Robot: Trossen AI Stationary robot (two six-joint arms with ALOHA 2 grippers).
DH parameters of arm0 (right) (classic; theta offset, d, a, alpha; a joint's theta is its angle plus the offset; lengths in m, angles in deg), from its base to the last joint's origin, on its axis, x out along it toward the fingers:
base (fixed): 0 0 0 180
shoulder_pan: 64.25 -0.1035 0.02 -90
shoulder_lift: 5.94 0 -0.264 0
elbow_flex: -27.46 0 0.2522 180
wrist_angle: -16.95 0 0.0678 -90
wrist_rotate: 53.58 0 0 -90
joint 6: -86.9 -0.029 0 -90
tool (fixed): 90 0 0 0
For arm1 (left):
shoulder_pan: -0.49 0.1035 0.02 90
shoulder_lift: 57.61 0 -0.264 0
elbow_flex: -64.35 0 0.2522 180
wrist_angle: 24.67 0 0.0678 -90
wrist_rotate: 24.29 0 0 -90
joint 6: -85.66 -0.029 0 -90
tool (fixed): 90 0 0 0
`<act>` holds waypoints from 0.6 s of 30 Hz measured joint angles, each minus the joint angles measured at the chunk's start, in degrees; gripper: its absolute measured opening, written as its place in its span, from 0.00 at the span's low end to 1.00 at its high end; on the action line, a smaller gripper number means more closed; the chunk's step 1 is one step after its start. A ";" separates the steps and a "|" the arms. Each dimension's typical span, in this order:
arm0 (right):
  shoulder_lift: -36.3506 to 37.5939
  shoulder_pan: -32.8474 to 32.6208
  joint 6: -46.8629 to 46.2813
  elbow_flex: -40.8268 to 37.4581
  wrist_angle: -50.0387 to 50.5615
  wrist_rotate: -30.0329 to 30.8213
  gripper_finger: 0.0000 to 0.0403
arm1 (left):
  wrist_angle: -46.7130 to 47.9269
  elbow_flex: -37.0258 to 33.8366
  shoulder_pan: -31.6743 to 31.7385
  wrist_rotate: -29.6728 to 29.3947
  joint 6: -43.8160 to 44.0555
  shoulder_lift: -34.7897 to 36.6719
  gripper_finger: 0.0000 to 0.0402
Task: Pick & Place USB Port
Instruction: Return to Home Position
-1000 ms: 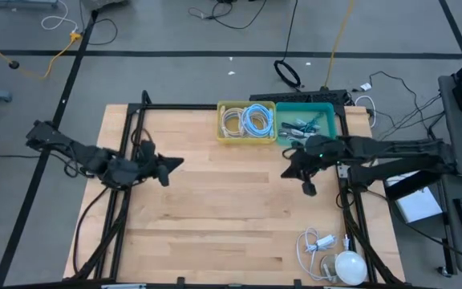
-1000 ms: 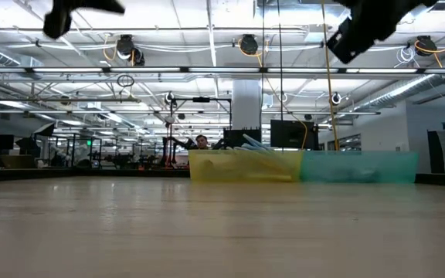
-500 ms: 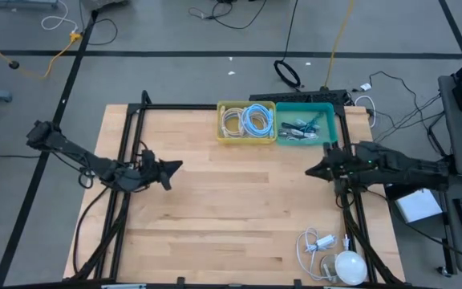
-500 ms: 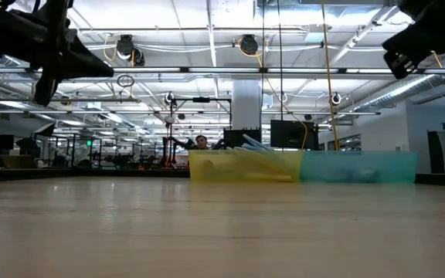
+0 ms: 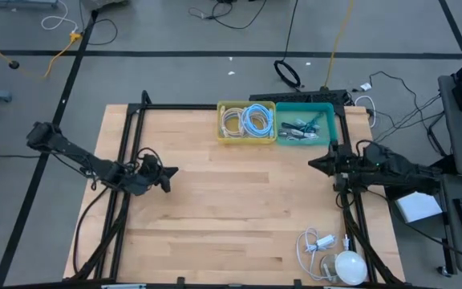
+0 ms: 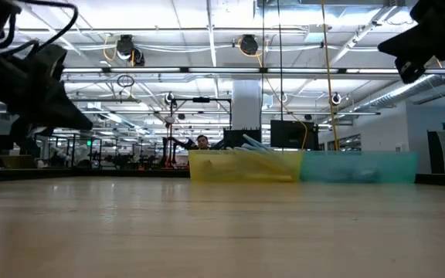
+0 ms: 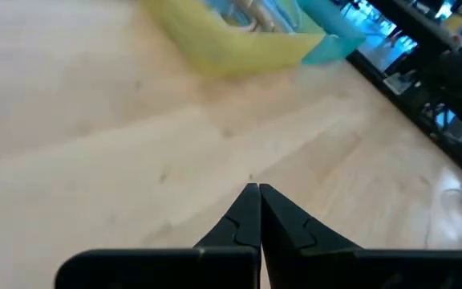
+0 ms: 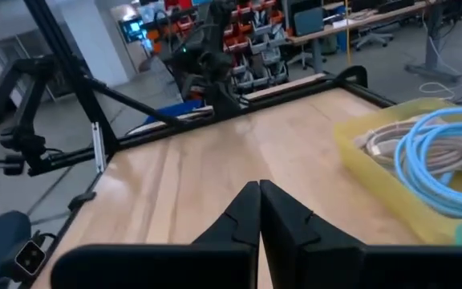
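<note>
The yellow bin (image 5: pixel 220 122) stands at the far edge of the wooden table (image 5: pixel 215 209). Inside it lies the blue cable (image 5: pixel 258 120), coiled in the half nearer the green bin (image 5: pixel 305 105), with a coil of white cable (image 5: pixel 233 122) beside it in the other half. The green bin stands with its wall touching the yellow bin's right wall, and it holds a loose heap of small cables and plugs (image 5: pixel 299 128) that are too small to tell apart. The left gripper (image 5: pixel 169 171) is off to the left of the yellow bin and nearer the front of the table, well apart from it. It hangs above bare wood with its tips pointing toward the table's middle. Its wrist view shows the two fingers (image 7: pixel 245 210) pressed together with nothing between them. The right gripper (image 5: pixel 313 164) is on the other side of the yellow bin, just in front of the green bin. It too is raised off the table, and its fingers (image 8: pixel 247 205) meet at the tips and grip nothing. Far from the yellow bin, at the table's front right corner, lie a white charger with its cable (image 5: pixel 318 242) and a white round thing (image 5: pixel 349 266). In the low view a person (image 6: pixel 201 142) shows far off in the room behind the yellow bin.
</note>
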 joint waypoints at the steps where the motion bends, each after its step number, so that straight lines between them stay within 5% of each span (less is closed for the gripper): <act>1: 0.38 -0.02 -0.54 -1.16 -1.09 -0.01 0.00 | -1.31 -1.49 -0.46 -0.14 1.23 0.48 0.00; 6: 0.30 -0.02 -4.65 -8.43 -12.29 0.21 0.00 | -10.55 -7.65 -1.87 -2.88 1.76 2.77 0.00; 18: 0.38 -0.02 -8.96 -20.66 -33.07 2.96 0.00 | -8.86 -7.89 -1.99 -1.99 -2.05 3.51 0.02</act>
